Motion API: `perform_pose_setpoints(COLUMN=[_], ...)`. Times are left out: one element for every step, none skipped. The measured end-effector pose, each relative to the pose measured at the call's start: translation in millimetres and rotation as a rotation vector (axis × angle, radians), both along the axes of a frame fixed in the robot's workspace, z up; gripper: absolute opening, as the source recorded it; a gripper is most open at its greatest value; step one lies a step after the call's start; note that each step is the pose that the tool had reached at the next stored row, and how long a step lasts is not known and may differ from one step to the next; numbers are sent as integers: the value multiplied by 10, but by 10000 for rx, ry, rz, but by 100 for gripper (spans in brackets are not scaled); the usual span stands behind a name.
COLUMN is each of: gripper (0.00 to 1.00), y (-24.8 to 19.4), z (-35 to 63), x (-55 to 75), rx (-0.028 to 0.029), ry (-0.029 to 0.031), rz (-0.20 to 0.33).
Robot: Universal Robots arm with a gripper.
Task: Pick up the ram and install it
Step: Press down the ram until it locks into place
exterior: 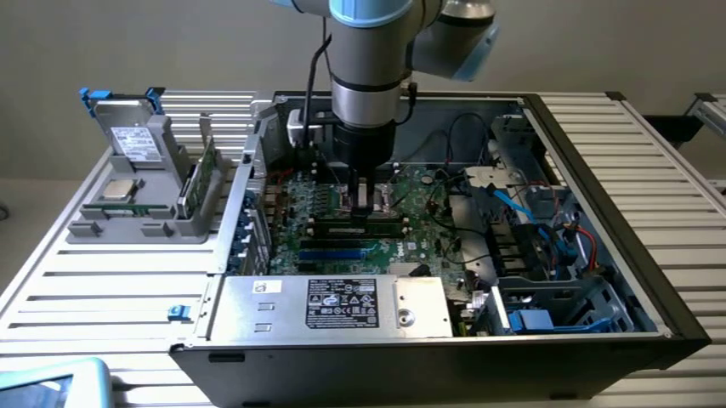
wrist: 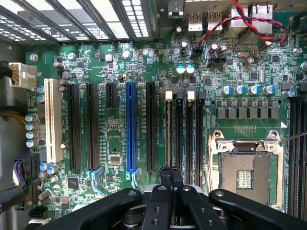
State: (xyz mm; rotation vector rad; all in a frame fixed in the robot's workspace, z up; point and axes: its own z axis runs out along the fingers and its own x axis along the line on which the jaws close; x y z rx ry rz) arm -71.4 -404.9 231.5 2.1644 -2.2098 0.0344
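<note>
Now the hand [wrist: 171, 184], fingers pressed together, rests atop the slim dark-chipped ram [exterior: 360, 226].

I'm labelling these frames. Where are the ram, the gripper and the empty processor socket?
ram [exterior: 359, 226]: exterior view, middle of the long stick lying along the slot.
gripper [wrist: 171, 176]: wrist view, between the two fingertips.
processor socket [wrist: 244, 173]: wrist view, centre of the open socket.

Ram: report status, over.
Claw shut, low over the memory slots. Ram stands in a slot beneath the claw; seating unclear. Nothing seen blocking that slot.
</note>
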Motion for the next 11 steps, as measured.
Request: perform_pose_setpoints(gripper=[11, 11, 11, 11, 11, 11, 11, 11, 11, 11, 11], y=[0, 0, 0, 0, 0, 0, -1, -1, -1, 0, 0], z=[-3, -7, -12, -16, -23, -28, -35, -43, -51, -60, -67], x=[5, 4, 5, 5, 4, 4, 3, 3, 4, 4, 4], rx=[1, 2, 2, 0, -5, -9, -14, -15, -17, -18, -25], ry=[0, -1, -1, 0, 1, 3, 4, 3, 2, 2, 1], rz=[1, 0, 0, 0, 0, 0, 0, 0, 0, 0, 0])
